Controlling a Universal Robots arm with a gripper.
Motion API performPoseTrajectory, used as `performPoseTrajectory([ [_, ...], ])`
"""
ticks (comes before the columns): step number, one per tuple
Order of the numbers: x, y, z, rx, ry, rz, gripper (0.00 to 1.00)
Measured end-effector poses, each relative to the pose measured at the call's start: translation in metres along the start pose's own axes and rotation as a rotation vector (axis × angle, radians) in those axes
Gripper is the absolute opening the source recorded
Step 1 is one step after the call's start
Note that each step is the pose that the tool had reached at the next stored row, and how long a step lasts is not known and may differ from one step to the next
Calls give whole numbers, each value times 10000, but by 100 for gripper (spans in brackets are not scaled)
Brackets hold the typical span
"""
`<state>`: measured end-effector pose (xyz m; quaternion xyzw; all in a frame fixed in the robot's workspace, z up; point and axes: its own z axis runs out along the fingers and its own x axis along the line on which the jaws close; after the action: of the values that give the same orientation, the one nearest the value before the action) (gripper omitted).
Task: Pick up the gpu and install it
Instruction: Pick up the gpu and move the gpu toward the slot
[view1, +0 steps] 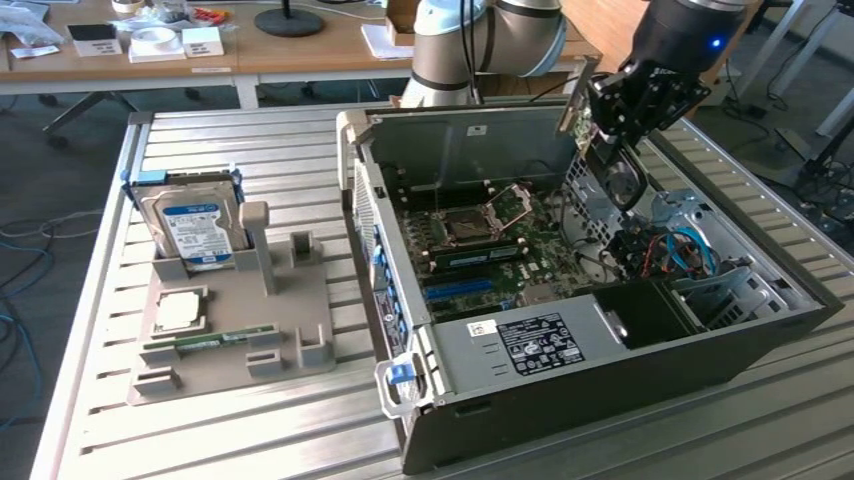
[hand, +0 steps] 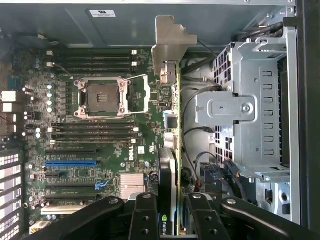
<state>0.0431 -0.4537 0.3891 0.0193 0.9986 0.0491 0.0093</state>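
Silver slatted metal is forming the tabletop (view1: 240, 130). Near its edge on the exterior view's left, a grey holder (view1: 287, 300) is lying flat. A hard drive (view1: 194, 225) with a blue and white label is standing upright in the holder's far part. A square processor (view1: 180, 308) is lying flat in front of it. A narrow green RAM stick (view1: 214, 340) is lying just beside the processor, toward the tabletop's near edge.

Further to the exterior view's right, an open computer case (view1: 534, 370) is lying on its side, taking the middle and right part of the tabletop. The motherboard (view1: 487, 245) is facing up inside it. In the wrist view an empty processor socket (hand: 100, 97) and a blue slot (hand: 70, 163) are showing on the board.

Over the case's far part, on the exterior view's right, the arm (view1: 481, 40) is holding the gripper (hand: 173, 215) above the open inside. Its black fingers (hand: 145, 217) are gripping the gpu (hand: 172, 125), one on each flat face. The gpu is hanging edge-on over the motherboard, between the socket and the grey metal drive cage (hand: 240, 110). Its silver bracket (hand: 170, 42) is at the end away from the fingers. The gpu is not sitting in any slot.
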Motion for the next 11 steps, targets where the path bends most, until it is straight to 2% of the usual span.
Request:
performPoseTrajectory([
  [11, -2, -31, -3, 2, 0, -1, 26],
])
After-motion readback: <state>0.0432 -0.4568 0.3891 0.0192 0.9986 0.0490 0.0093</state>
